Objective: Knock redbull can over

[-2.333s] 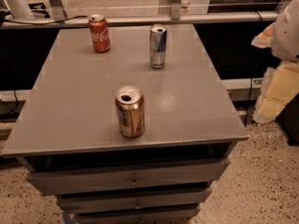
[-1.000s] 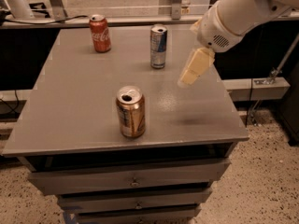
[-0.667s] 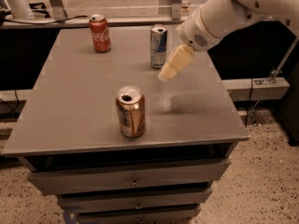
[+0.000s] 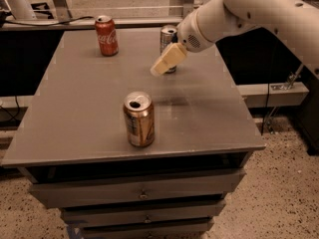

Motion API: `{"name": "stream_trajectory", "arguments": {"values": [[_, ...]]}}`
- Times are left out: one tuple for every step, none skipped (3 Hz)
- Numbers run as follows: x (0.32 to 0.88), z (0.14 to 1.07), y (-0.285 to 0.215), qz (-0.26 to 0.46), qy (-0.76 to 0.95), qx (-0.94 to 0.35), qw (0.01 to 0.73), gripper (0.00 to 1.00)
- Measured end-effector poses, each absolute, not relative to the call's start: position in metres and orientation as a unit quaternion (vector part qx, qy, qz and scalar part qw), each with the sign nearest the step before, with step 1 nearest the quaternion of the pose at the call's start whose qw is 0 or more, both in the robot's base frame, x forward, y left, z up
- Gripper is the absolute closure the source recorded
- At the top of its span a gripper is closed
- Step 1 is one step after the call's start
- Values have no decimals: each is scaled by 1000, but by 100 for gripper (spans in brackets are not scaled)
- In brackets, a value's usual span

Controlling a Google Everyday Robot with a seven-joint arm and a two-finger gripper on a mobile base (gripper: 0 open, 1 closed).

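Since the earlier frame, the cream-coloured two-finger gripper point(image 4: 160, 68) has been swinging leftward across the flat grey metal table point(image 4: 75, 98), and it is now hanging in front of the slim, tall silver-and-blue redbull can point(image 4: 168, 35), covering most of that can's body from this camera. You are seeing the redbull can standing upright at the far middle of the table, well apart from the red cola can point(image 4: 106, 36) at the far left and the wider gold-brown can point(image 4: 138, 119) near the front edge. The gripper is spread wide open, but it cannot be told whether it is touching the can yet. You are dealing, judging by its build, with a light, thin-walled, stiff can whose narrow base is making it easy to tip; its smooth wall is likely slippery. No grasp is needed: you should be pressing sideways high on the wall, near the rim, since a low push is likelier to slide it than topple it.
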State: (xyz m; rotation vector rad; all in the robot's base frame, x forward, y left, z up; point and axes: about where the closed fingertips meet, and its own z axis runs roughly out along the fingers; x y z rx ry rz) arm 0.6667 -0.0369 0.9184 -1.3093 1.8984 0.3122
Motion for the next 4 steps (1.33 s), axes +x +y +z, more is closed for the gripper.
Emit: {"name": "stream_trajectory", "arguments": {"values": [[678, 912, -29, 134, 750, -500, 411, 0], [678, 902, -19, 178, 755, -473, 419, 0], [667, 901, -3, 248, 750, -442, 425, 0], [643, 925, 18, 318, 722, -431, 438, 0]]}}
